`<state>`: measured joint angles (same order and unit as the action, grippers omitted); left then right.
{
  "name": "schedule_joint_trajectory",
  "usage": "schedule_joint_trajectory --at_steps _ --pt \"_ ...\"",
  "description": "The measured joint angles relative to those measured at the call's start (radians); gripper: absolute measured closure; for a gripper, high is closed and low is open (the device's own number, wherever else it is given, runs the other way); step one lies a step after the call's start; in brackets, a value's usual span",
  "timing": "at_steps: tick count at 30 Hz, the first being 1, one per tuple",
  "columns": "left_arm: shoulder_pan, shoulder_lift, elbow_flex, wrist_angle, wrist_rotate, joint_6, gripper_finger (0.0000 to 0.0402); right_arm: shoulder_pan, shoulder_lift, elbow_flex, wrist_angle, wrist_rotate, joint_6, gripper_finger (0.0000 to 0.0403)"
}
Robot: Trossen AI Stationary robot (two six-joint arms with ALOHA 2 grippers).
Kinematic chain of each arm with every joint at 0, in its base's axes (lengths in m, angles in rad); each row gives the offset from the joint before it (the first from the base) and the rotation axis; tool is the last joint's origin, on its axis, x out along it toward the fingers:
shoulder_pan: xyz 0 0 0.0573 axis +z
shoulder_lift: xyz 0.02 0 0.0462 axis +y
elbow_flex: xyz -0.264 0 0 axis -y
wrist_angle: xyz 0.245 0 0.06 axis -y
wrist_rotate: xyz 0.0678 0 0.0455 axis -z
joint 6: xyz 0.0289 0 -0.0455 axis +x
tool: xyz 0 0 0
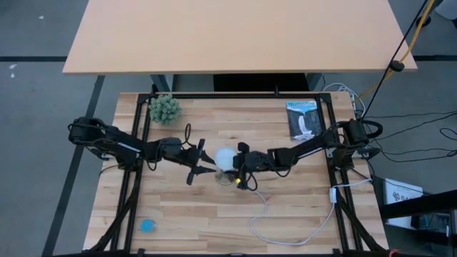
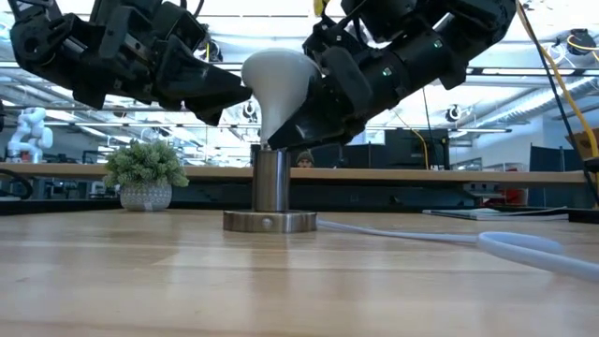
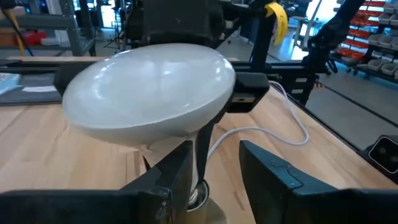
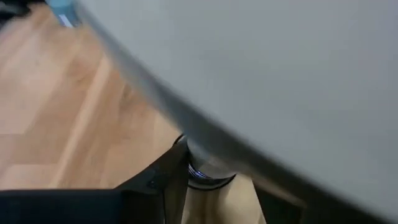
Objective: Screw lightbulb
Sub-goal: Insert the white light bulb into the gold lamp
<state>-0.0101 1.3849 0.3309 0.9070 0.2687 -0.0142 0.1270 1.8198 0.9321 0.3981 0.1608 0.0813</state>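
a small potted green plant [image 2: 145, 173] sits at the low view's left on the pale wooden table [image 2: 299, 281], shelving beyond. at centre, the white frosted lightbulb [image 2: 277, 82] stands in a silvery metal socket [image 2: 270, 192]. the right gripper reaches in part-open beside its neck; the left gripper is at the globe, grip unclear.

Sitting near the desk's [image 1: 214, 207] far-left corner: a small potted plant [image 1: 165, 108]. Lying at the far-right corner, well apart from the plant: a booklet [image 1: 302, 120]. Resting near the front-left edge: a small blue object [image 1: 147, 225]. Trailing across the desk's right half: a white cord [image 1: 285, 239].
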Motion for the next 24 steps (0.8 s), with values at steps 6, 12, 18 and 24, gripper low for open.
schedule_joint_trajectory --at_steps 6,12,18,24 --pt "-0.009 0.000 0.000 -0.026 0.000 0.006 0.0266 0.008 0.000 0.000 0.018 0.027 -0.043 0.0249" --pt "-0.009 0.000 0.000 -0.147 -0.092 0.009 0.0266 0.009 0.000 0.000 0.014 0.030 -0.110 0.0249" --pt "-0.009 0.000 0.000 -0.135 -0.127 -0.007 0.0266 0.013 0.000 0.000 -0.019 0.103 -0.190 0.0250" --pt "-0.010 0.000 0.000 -0.136 -0.127 -0.011 0.0266 0.012 0.000 0.000 -0.031 0.130 -0.190 0.0250"
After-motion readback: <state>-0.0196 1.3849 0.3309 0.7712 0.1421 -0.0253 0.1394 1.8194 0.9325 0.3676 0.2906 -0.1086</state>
